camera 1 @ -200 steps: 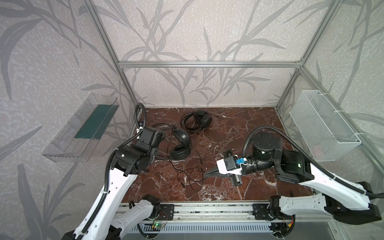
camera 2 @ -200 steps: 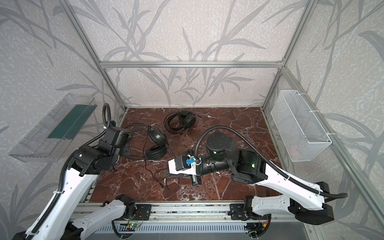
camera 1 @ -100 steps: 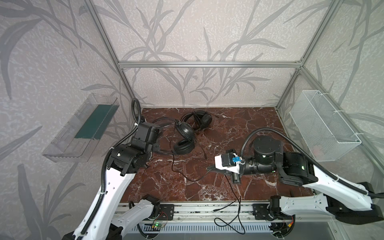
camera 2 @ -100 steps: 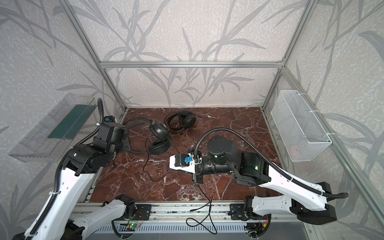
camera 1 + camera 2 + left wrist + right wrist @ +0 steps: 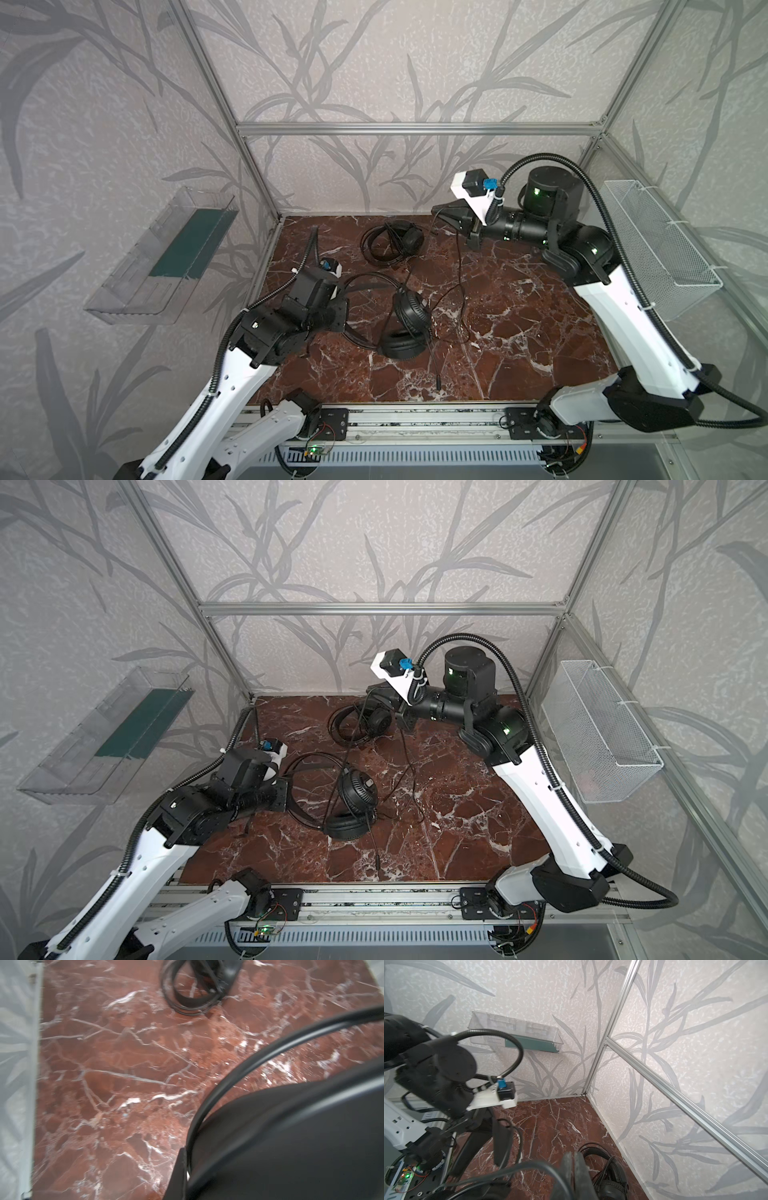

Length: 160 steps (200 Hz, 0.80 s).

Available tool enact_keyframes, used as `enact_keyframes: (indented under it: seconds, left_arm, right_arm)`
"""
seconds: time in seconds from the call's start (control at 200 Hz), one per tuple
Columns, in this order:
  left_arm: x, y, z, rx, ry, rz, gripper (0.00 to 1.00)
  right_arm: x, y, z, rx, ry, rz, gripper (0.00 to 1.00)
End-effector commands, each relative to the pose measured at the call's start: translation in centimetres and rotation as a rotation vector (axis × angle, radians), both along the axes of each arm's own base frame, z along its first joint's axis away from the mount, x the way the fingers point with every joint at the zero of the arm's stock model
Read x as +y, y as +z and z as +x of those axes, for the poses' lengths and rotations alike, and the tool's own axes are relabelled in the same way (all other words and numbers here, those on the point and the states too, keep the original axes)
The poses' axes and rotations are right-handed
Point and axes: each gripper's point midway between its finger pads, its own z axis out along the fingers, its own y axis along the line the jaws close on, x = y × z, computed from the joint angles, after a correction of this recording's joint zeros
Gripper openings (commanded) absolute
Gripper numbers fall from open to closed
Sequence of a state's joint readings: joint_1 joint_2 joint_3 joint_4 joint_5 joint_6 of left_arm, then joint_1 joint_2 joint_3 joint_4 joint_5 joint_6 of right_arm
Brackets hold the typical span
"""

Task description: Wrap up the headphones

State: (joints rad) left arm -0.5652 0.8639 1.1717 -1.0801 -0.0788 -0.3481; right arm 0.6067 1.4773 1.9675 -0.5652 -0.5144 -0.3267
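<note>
Black thin cable (image 5: 460,266) pinched in right gripper (image 5: 438,212) may snag black over-ear headset (image 5: 409,240) beneath; left gripper (image 5: 340,313) clamps wire headband (image 5: 270,1051).

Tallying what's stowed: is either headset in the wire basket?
No, the far headset is on the marble table and the near headset is held up off it, both outside the wire basket.

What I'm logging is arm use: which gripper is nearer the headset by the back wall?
Right. The right gripper hangs beside the back headset, shut on a cable; the left gripper is at the front headset, on its headband.
</note>
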Motion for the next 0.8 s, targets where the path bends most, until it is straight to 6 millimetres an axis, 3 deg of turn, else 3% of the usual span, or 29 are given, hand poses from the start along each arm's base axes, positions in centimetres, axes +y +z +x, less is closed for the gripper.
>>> enact_keyframes:
  seconds: [0.0,0.165,0.28,0.295,0.375,0.415,0.655,0.795]
  left_arm:
    - [-1.3,1.0,-1.2,-0.04,-0.098,-0.051,0.0]
    - [-3.0,1.8,-2.6,-0.051,-0.196,-0.128,0.0]
    - [-4.0,2.0,-2.9,-0.044,-0.24,-0.153,0.0]
    - [-4.1,2.0,-3.0,-0.045,-0.243,-0.155,0.0]
    - [-4.2,3.4,-2.9,-0.08,-0.237,-0.187,0.0]
    - [-4.3,4.7,-3.0,-0.108,-0.237,-0.219,0.0]
    - [-4.2,14.0,-3.0,-0.237,-0.166,-0.41,0.0]
    - [-4.3,18.2,-3.3,-0.271,-0.156,-0.504,0.0]
  right_arm:
    - [-1.0,1.3,2.4,0.011,-0.019,0.037,0.0]
    - [-0.6,-1.5,6.7,0.066,-0.061,-0.011,0.0]
    - [0.4,-2.8,8.1,0.106,-0.05,-0.003,0.0]
    - [0.9,-4.1,9.0,0.133,-0.05,-0.017,0.0]
    - [1.6,-6.2,10.3,0.189,-0.05,-0.009,0.0]
    - [2.0,-7.3,10.6,0.217,-0.036,0.002,0.02]
    - [3.9,-14.1,11.1,0.32,0.041,0.139,0.4]
    - [4.4,-17.0,11.3,0.35,0.051,0.19,0.47]
